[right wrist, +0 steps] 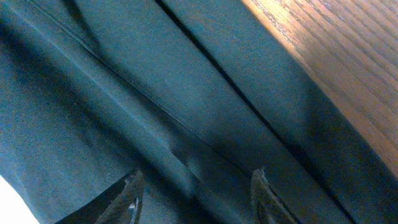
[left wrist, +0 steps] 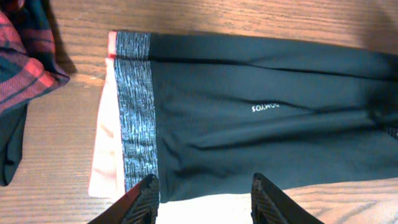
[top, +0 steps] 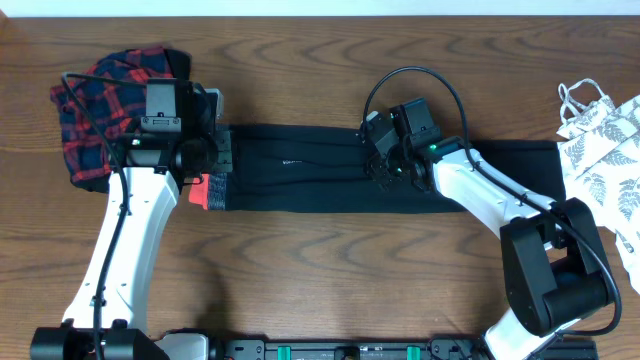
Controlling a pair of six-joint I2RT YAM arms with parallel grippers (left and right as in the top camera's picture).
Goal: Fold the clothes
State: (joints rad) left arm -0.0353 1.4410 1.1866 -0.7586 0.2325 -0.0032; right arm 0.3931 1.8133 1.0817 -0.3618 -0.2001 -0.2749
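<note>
Long black leggings (top: 320, 170) lie flat across the middle of the table, legs running to the right. Their grey-and-coral waistband (left wrist: 137, 112) is at the left end. My left gripper (left wrist: 205, 193) hovers open over the near edge of the waistband end, and nothing is between its fingers. My right gripper (top: 385, 165) is low over the middle of the leggings (right wrist: 155, 112). Its jaws stand apart with a soft ridge of black fabric running under them, not pinched.
A red-navy plaid piece (top: 105, 95) lies crumpled at the back left, just beyond the left arm. A white leaf-print top (top: 605, 140) lies at the right edge. Bare wood shows in front of and behind the leggings.
</note>
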